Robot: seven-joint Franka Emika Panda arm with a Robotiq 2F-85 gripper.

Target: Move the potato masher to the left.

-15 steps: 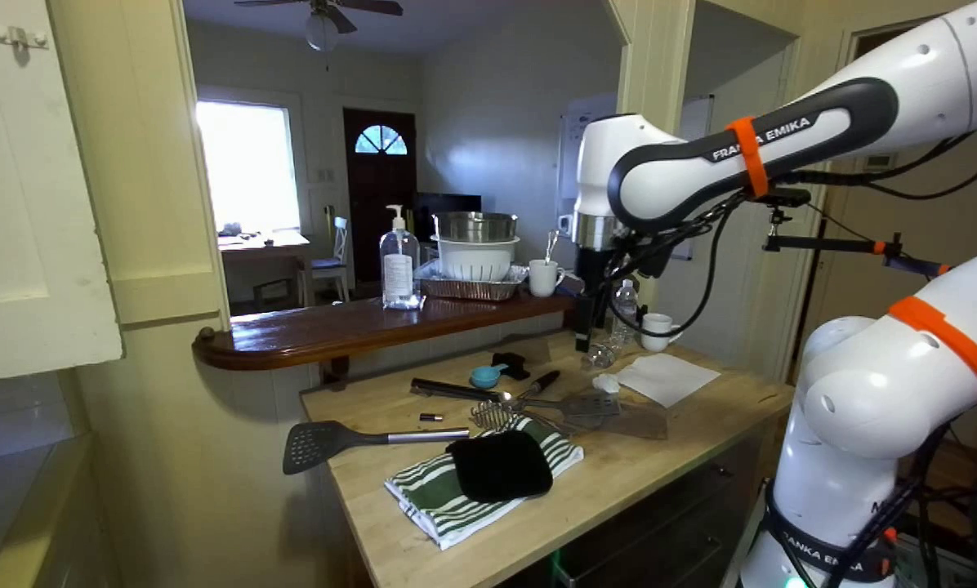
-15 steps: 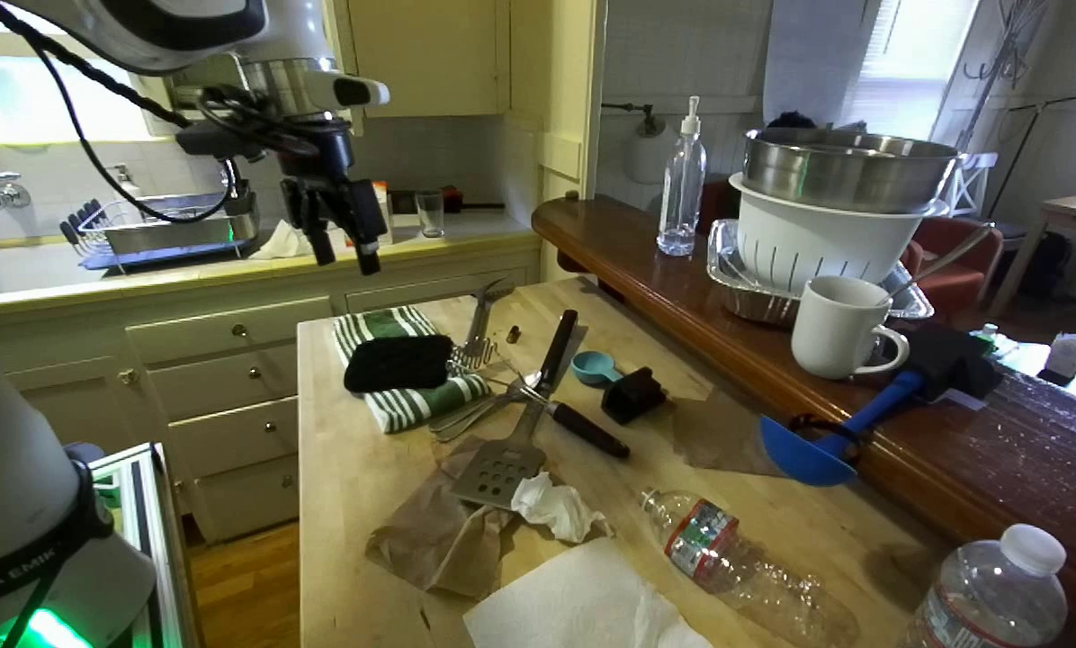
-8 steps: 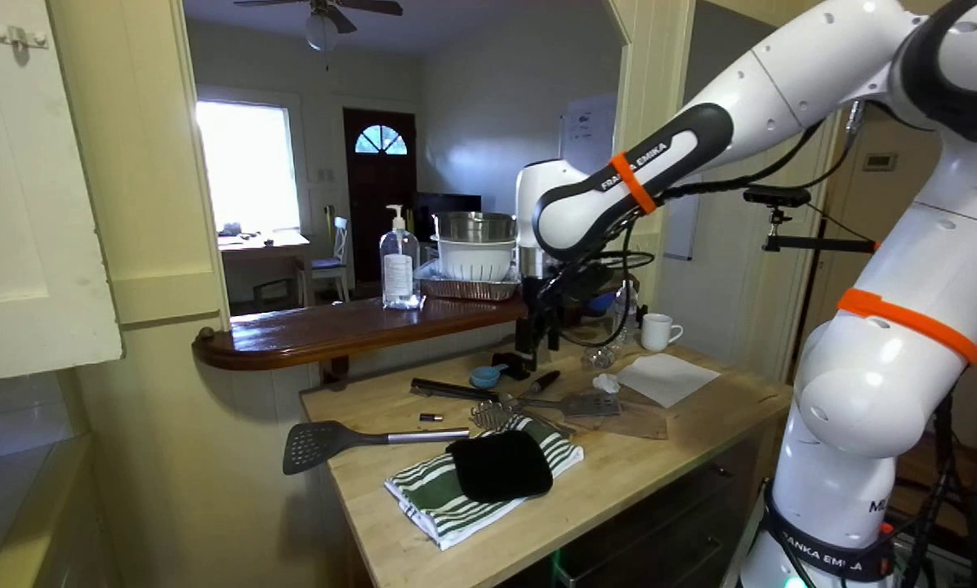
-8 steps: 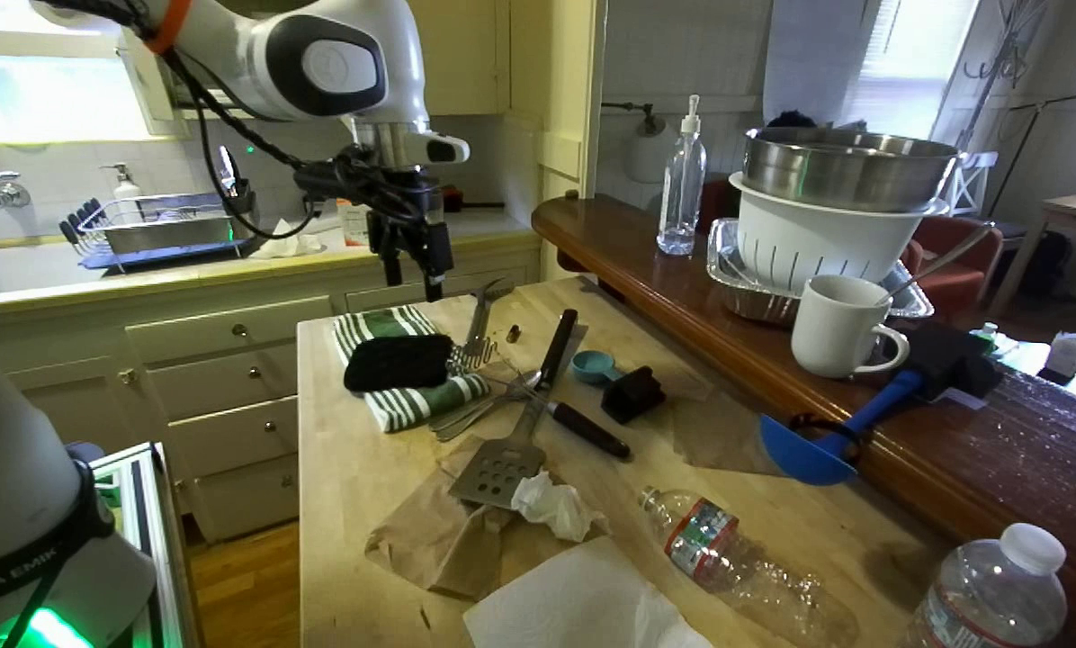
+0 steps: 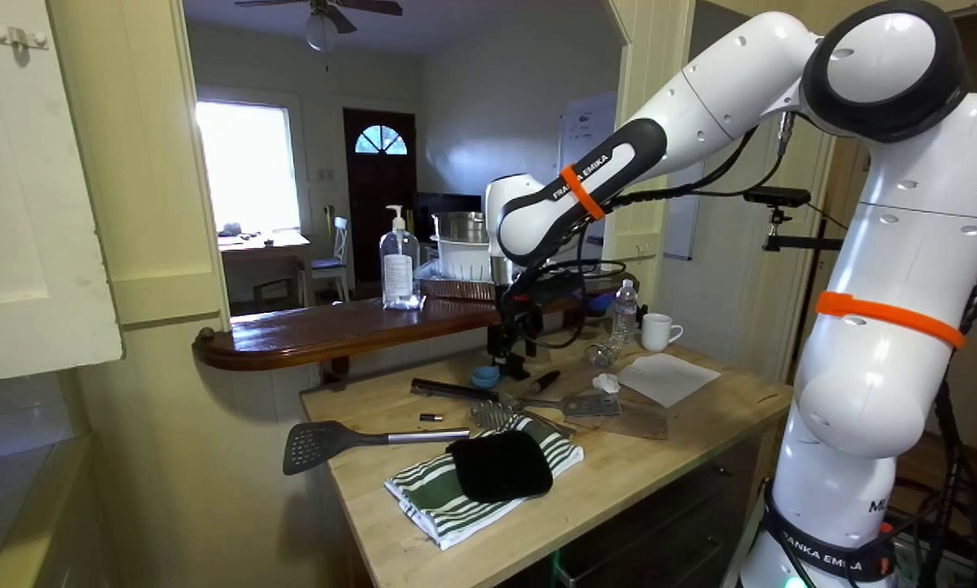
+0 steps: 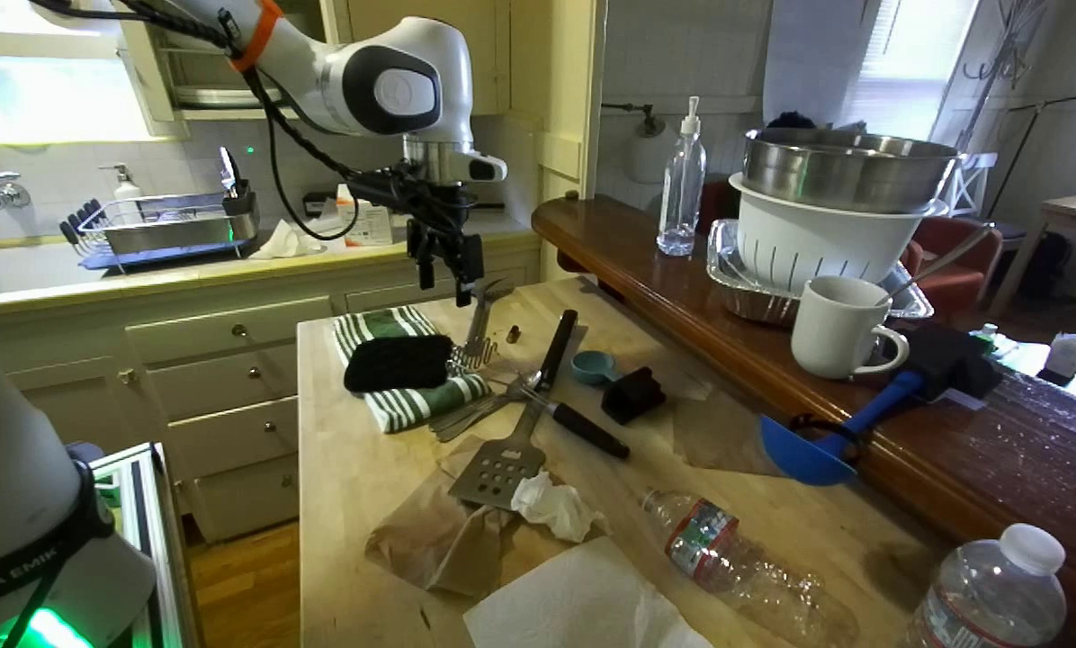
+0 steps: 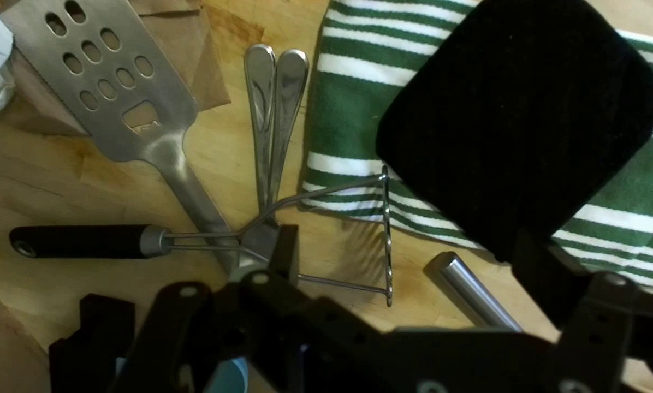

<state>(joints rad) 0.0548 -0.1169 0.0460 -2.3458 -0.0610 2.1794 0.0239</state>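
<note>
The potato masher has a black handle (image 7: pixel 81 242) and a wire head (image 7: pixel 386 234). It lies on the wooden counter across the metal spatula (image 7: pixel 168 158). Its handle also shows in both exterior views (image 5: pixel 544 381) (image 6: pixel 589 432). My gripper (image 7: pixel 411 245) is open and empty, with its fingers wide apart. In the wrist view the masher's head appears between the fingers, and one finger (image 7: pixel 287 251) covers part of its wire. In both exterior views the gripper (image 5: pixel 511 359) (image 6: pixel 445 292) hangs above the counter, apart from the masher.
A striped towel (image 6: pixel 412 407) with a black pad (image 6: pixel 399 363) lies beside the masher's head. A blue cup (image 6: pixel 595 365), a black object (image 6: pixel 632 396), crumpled tissue (image 6: pixel 551 507) and a plastic bottle (image 6: pixel 704 540) lie around. A raised wooden ledge (image 5: pixel 317 335) runs behind the counter.
My arm has swung left and lowered the gripper in an exterior view; elsewhere it has moved right and down. The gripper stays open. The things on the counter have not visibly moved.
</note>
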